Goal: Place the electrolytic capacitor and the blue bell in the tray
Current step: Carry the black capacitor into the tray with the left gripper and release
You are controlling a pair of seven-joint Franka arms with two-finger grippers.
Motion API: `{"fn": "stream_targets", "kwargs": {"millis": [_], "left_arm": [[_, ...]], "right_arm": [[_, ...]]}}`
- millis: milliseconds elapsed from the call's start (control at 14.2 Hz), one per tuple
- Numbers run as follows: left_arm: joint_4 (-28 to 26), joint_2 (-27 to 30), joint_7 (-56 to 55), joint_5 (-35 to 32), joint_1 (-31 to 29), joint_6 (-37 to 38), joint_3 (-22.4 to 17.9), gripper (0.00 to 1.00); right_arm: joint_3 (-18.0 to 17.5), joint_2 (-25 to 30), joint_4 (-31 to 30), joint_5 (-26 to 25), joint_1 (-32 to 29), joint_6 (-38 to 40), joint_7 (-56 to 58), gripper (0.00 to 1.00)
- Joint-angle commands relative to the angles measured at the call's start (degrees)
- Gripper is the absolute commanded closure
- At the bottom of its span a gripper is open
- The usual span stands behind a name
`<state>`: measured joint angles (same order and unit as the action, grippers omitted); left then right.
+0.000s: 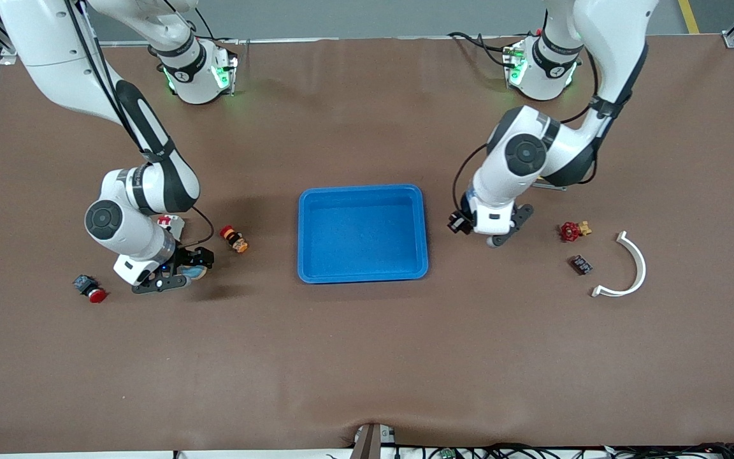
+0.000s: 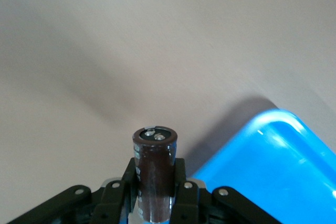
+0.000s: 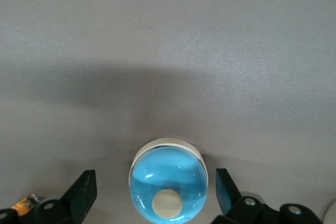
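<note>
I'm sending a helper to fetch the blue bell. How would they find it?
Start at the blue tray mid-table and go toward the right arm's end. The blue bell sits on the mat between the right hand's open fingers. It is a glossy blue dome with a pale button; the neighbouring parts are red-capped.

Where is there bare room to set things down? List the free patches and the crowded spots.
Free: the blue tray, nothing in it, and the bare strip of table nearer the front camera than the tray. Crowded: around the right gripper, open astride the blue bell, with red-capped parts beside it; also the patch by the white curved piece. The left gripper holds the electrolytic capacitor beside the tray.
</note>
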<state>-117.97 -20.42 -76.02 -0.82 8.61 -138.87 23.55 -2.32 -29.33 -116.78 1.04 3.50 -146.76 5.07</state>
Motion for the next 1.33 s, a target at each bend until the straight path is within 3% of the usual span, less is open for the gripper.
{"fn": "stream_targets", "kwargs": {"millis": [0, 351, 1053, 1194, 1264], "left_arm": [[6.2, -4.9, -5.4, 0.1, 3.4, 1.3, -0.3, 1.0], [11.2, -10.6, -15.3, 0.0, 8.2, 1.2, -0.5, 1.0], [13.0, -16.8, -23.1, -0.4, 12.8, 0.6, -0.9, 1.0], [13.1, -17.5, -23.1, -0.4, 13.3, 0.6, -0.9, 0.92], [13.1, -17.7, -23.1, -0.4, 13.3, 0.5, -1.1, 0.77]], "right_arm": [[0.0, -0.3, -0.4, 0.1, -1.0, -1.1, 1.8, 0.0], [0.0, -1.5, -0.4, 0.1, -1.1, -2.8, 2.3, 0.0], [0.0, -1.9, -0.7, 0.0, -1.0, -2.9, 2.5, 0.0], [0.0, -1.9, -0.7, 0.0, -1.0, -2.9, 2.5, 0.0], [0.0, -1.9, -0.7, 0.0, -1.0, -2.9, 2.5, 0.0]]}}
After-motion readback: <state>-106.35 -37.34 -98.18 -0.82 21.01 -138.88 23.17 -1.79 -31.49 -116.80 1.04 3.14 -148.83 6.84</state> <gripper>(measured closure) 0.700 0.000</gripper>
